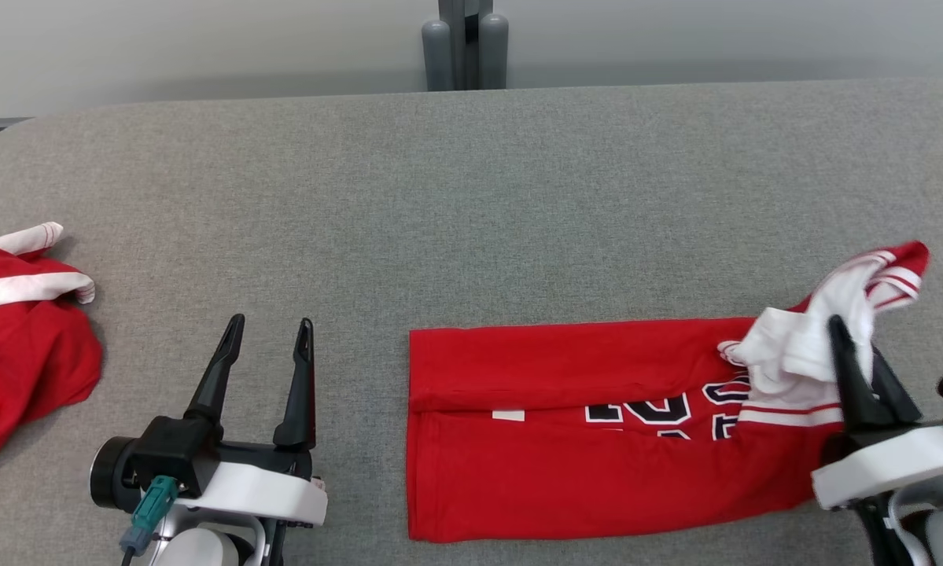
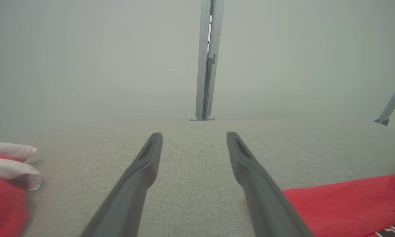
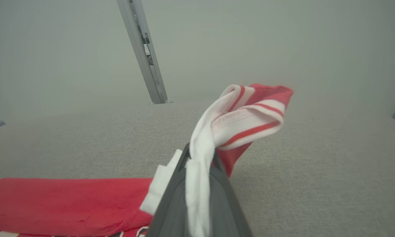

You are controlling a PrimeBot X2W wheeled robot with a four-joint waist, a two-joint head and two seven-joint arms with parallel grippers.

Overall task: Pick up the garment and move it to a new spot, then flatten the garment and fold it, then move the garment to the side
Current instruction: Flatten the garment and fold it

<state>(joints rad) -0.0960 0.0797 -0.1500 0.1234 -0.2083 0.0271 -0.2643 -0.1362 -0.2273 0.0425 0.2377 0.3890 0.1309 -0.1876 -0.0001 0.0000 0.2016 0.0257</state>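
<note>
The garment [image 1: 565, 424], a red jersey with dark numbers, lies as a long folded strip on the grey table [image 1: 471, 196], right of centre. Its white and red striped end [image 1: 856, 291] is bunched up and lifted off the surface. My right gripper [image 1: 852, 346] is shut on that bunched white cloth at the strip's right end. In the right wrist view the striped cloth [image 3: 246, 115] sticks out past the closed right gripper [image 3: 199, 154]. My left gripper [image 1: 270, 322] stands open and empty above the table, left of the garment's left edge. In the left wrist view the left gripper [image 2: 194, 136] spans bare table.
A second red garment with white trim [image 1: 23, 346] lies crumpled at the table's left edge, also in the left wrist view [image 2: 3, 194]. A grey post [image 1: 465, 43] stands behind the table's far edge. Bare grey surface stretches across the far half.
</note>
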